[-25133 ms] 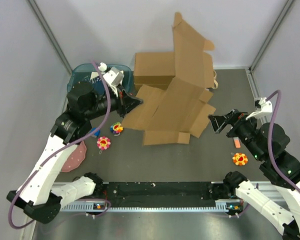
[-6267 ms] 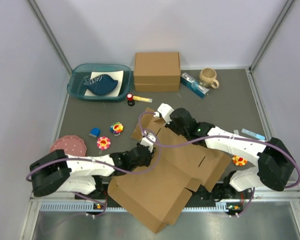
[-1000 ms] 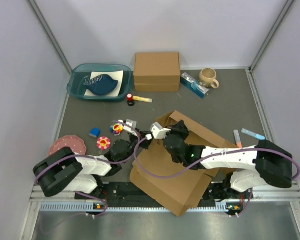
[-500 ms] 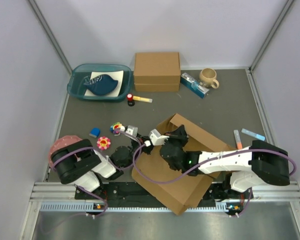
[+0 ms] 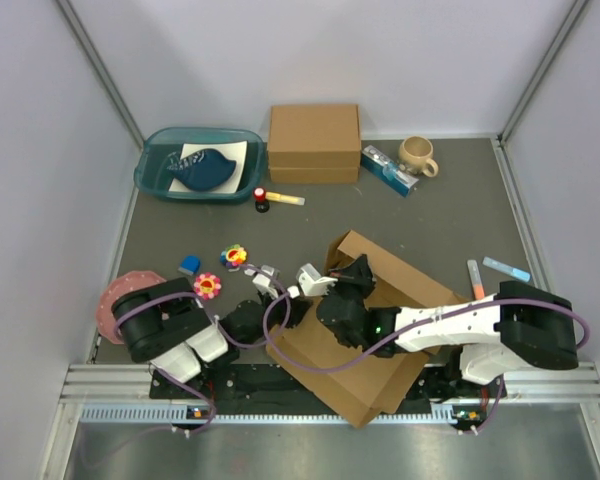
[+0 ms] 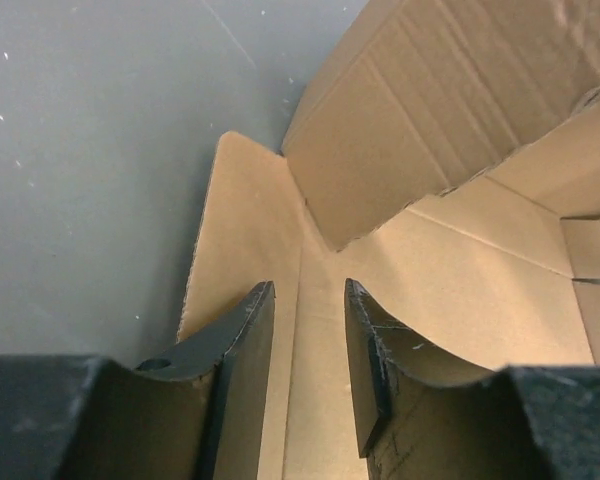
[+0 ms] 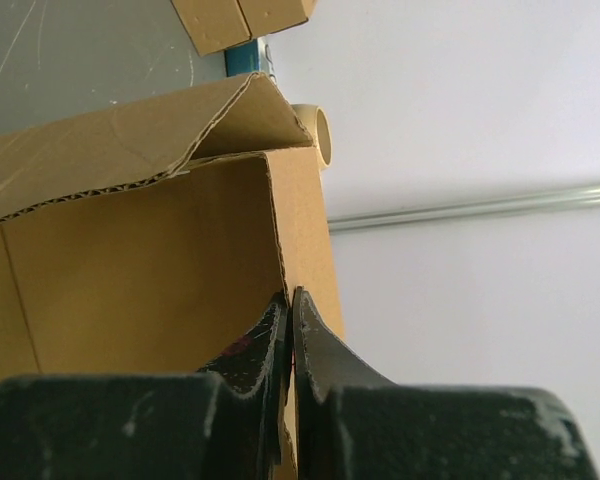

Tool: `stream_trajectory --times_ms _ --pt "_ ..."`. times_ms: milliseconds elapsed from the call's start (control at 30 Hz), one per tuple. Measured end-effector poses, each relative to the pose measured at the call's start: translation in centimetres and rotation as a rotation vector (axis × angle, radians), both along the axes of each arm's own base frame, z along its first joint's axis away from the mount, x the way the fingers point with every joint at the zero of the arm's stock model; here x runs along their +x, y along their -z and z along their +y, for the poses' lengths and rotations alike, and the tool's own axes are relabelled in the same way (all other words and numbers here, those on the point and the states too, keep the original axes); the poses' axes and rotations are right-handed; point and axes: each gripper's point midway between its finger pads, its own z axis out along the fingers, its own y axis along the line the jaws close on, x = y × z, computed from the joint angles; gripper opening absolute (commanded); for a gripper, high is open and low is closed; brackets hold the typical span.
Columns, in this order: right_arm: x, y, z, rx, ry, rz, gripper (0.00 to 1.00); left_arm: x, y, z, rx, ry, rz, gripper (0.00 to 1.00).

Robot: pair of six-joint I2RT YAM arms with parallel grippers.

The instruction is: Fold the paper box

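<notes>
The paper box [image 5: 355,370] is a brown corrugated mailer, partly folded, lying near the front edge between my arms, with one wall raised at its far side. My left gripper [image 5: 290,306] sits low at the box's left edge. In the left wrist view it [image 6: 308,285] is open above a flat flap of the box [image 6: 460,120], with only a crease line showing in the gap. My right gripper [image 5: 357,273] reaches in from the right. In the right wrist view it [image 7: 288,296] is shut on the upright edge of a box wall [image 7: 130,260].
A ready-made brown cardboard box [image 5: 314,140], a teal tub [image 5: 152,172] and a mug [image 5: 417,153] stand along the back. Flower toys [image 5: 208,286], a blue block [image 5: 189,265] and a pink plate [image 5: 115,297] lie at the left. Two pens [image 5: 476,277] lie at the right.
My left gripper has opened and let go of the box flap, and the left arm has drawn back toward its base. The right gripper has moved down and across and has shut on the wall.
</notes>
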Motion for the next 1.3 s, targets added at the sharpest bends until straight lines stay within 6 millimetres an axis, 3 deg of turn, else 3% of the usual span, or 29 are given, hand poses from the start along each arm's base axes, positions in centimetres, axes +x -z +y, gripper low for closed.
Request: stream_trajectory --times_ms 67,267,367,467,667,800,1033,1233,1300 --pt "0.0 0.0 0.0 0.007 0.001 0.0 0.0 0.0 -0.3 0.2 0.006 -0.003 -0.006 0.41" --pt "0.0 0.1 0.0 0.033 0.002 0.003 0.0 1.1 -6.9 0.9 -0.125 -0.068 -0.13 0.42" --pt "-0.1 0.1 0.0 0.037 0.003 0.005 0.0 2.0 -8.5 2.5 -0.129 -0.158 -0.162 0.47" --pt "-0.1 0.2 0.0 0.047 0.001 0.009 0.0 3.0 -9.1 3.3 -0.083 -0.205 -0.212 0.58" --pt "-0.2 0.2 -0.2 0.057 0.001 0.019 0.0 4.4 -8.0 1.0 0.058 -0.131 -0.264 0.75" --pt "-0.3 0.2 -0.2 0.07 -0.005 0.028 0.0 4.5 -6.2 0.3 0.114 -0.085 -0.275 0.76" --pt "-0.3 0.3 -0.2 0.093 -0.006 0.036 0.0 4.7 -5.4 -1.5 0.112 -0.031 -0.305 0.77" --pt "-0.4 0.3 -0.3 0.106 -0.003 0.038 0.0 5.0 -2.0 -2.4 0.174 -0.005 -0.259 0.78" --pt "-0.4 0.4 -0.4 0.111 -0.002 0.039 0.0 5.3 -1.1 -2.7 0.194 -0.001 -0.244 0.86"
